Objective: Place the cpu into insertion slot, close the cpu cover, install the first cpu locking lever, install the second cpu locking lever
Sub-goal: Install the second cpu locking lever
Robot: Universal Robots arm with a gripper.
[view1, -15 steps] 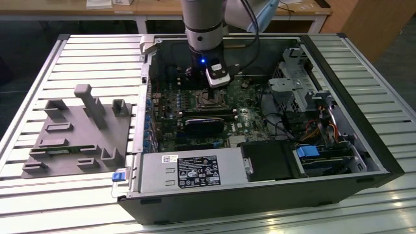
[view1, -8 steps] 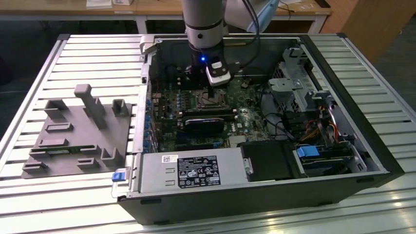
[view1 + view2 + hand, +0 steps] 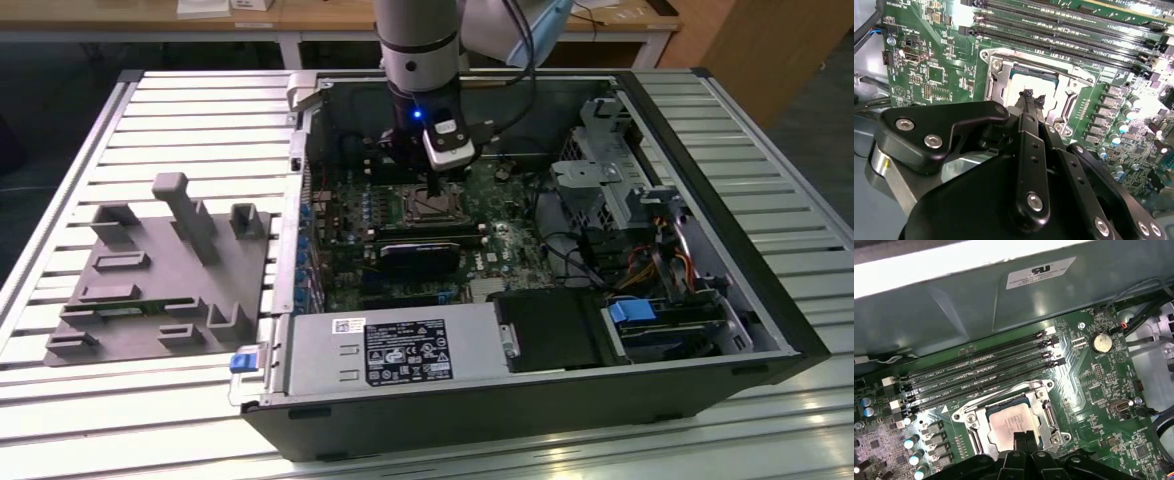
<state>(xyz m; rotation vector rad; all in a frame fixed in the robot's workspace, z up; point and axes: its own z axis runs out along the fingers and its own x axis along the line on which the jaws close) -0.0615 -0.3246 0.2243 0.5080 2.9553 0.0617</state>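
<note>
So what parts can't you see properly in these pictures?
- Near edge of the cpu: hidden behind the gripper in both wrist views.
- Insertion slot: the arm hangs in front in the exterior view.
- Cpu cover: whether it is fully down cannot be told.

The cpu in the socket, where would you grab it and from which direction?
Grip the cpu by two opposite edges, coming straight down from above. It lies flat in the insertion slot, whose metal frame hems its sides, so only the top is open.
</note>
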